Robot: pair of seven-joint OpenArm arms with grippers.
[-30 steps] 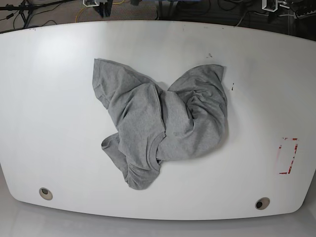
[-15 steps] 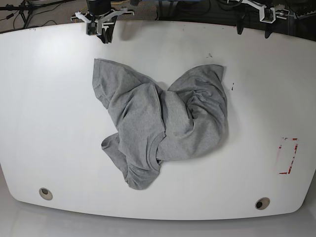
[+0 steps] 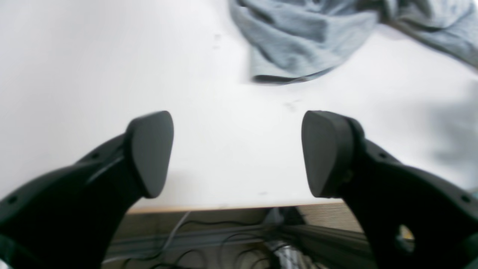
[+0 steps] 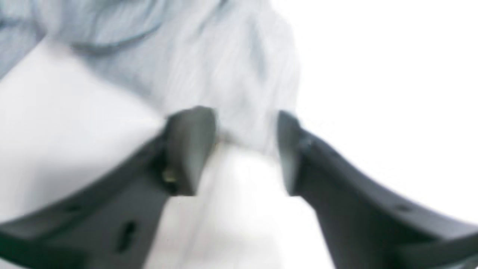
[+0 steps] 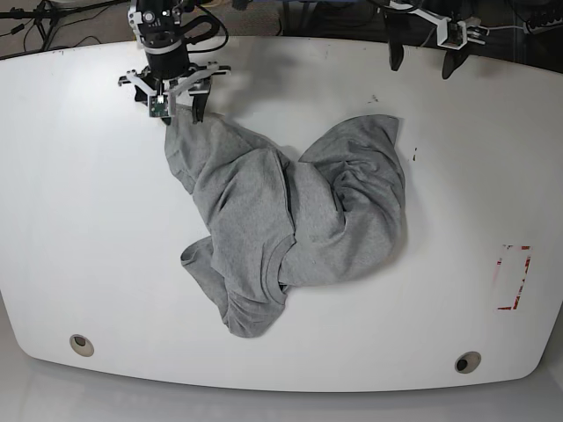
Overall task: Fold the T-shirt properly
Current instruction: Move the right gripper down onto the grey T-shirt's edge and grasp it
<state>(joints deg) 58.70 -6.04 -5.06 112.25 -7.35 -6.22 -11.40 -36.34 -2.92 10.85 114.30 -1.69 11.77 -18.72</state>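
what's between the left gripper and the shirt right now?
Only bare white table. In the left wrist view the left gripper is open near the table's edge, and the T-shirt lies beyond it with nothing in between. The base view agrees.

T-shirt (image 5: 281, 220) mid-table (image 5: 79, 220), seemingly crumpled

Overhead base view (wrist views close)

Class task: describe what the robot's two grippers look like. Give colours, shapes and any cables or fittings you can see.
Left gripper: two matte black fingers ending in flat, rounded, paddle-shaped pads, with small holes in the shanks. Right gripper: the same dark curved build, though blurred. From the base view, each gripper has white bracket pieces on a black body, and black cables run behind the right arm.
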